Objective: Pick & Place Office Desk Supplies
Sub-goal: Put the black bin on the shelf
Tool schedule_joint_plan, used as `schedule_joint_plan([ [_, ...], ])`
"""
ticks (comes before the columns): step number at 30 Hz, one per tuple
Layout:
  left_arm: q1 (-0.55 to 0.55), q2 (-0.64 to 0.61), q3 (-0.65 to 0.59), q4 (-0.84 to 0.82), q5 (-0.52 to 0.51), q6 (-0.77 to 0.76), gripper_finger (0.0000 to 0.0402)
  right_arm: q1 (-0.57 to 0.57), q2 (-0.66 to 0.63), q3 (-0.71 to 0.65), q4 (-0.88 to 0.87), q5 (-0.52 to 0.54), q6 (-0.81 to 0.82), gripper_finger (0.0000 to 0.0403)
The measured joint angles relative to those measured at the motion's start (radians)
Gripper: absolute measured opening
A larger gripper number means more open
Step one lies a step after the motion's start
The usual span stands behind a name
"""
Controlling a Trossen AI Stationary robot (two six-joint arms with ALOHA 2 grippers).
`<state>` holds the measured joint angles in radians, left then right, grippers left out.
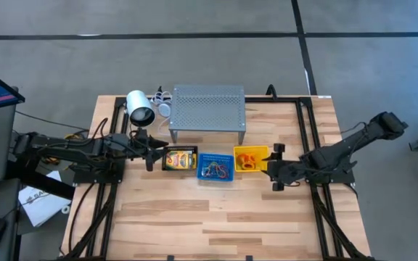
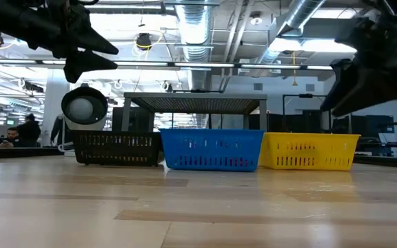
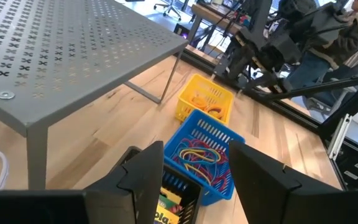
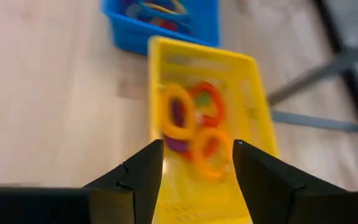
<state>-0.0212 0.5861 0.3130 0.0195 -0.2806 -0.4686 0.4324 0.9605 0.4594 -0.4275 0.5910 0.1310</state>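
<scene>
Three small baskets stand in a row on the table in front of the grey shelf. The black basket (image 1: 180, 158) holds flat yellow packs (image 3: 168, 208). Coloured band loops (image 3: 197, 155) fill the blue basket (image 1: 215, 167), and orange rings (image 4: 194, 127) lie in the yellow basket (image 1: 251, 158). My left gripper (image 1: 151, 150) hangs open just left of the black basket, above the table, nothing between its fingers (image 3: 194, 180). My right gripper (image 1: 276, 167) is open too, slanting down over the yellow basket's right end, its fingers (image 4: 197, 171) clear of it.
A grey perforated metal shelf (image 1: 207, 109) stands on legs behind the baskets. A white cylindrical lamp-like object (image 1: 140, 107) lies at its left end. Bare wood stretches from the baskets to the table's near edge (image 1: 209, 217). People sit in the room beyond the table.
</scene>
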Motion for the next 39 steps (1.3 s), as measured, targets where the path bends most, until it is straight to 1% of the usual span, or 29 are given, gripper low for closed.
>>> schedule_joint_plan([
  [3, 0.0, -0.001, 0.0, 0.001, 0.0, 0.0, 0.0177, 0.012, 0.027, 0.042, -0.009, -0.099, 0.004, 0.0188],
  [7, 0.0, -0.001, 0.0, 0.001, 0.0, 0.0, 0.0177, 0.034, 0.059, 0.054, -0.048, -0.146, 0.048, 0.0188],
  [10, 0.0, 0.0, 0.0, 0.001, 0.013, 0.0, 0.0178, 0.039, 0.087, 0.054, -0.078, -0.148, 0.084, 0.0188],
  [14, -0.001, 0.02, 0.001, 0.001, 0.121, 0.046, 0.018, 0.028, 0.107, 0.054, -0.049, -0.145, 0.105, 0.0188],
  [18, -0.002, 0.067, 0.002, 0.001, 0.166, 0.084, 0.0179, 0.011, 0.091, 0.054, -0.015, -0.145, 0.106, 0.0188],
  [21, -0.001, 0.11, 0.006, -0.059, 0.168, 0.132, 0.0181, -0.008, 0.072, 0.054, 0.013, -0.144, 0.106, 0.0188],
  [25, -0.001, 0.18, 0.048, -0.222, 0.157, 0.196, 0.0181, -0.04, 0.053, 0.054, 0.05, -0.141, 0.107, 0.0188],
  [29, -0.001, 0.25, 0.104, -0.343, 0.159, 0.245, 0.0179, -0.079, 0.05, 0.054, 0.092, -0.141, 0.109, 0.0188],
  [32, -0.001, 0.29, 0.149, -0.397, 0.182, 0.275, 0.0181, -0.102, 0.054, 0.054, 0.122, -0.141, 0.109, 0.0188],
  [35, -0.012, 0.323, 0.178, -0.449, 0.182, 0.287, 0.018, -0.12, 0.055, 0.054, 0.134, -0.141, 0.109, 0.0188],
  [39, -0.012, 0.357, 0.196, -0.476, 0.155, 0.286, 0.0176, -0.14, 0.055, 0.054, 0.147, -0.141, 0.109, 0.0188],
])
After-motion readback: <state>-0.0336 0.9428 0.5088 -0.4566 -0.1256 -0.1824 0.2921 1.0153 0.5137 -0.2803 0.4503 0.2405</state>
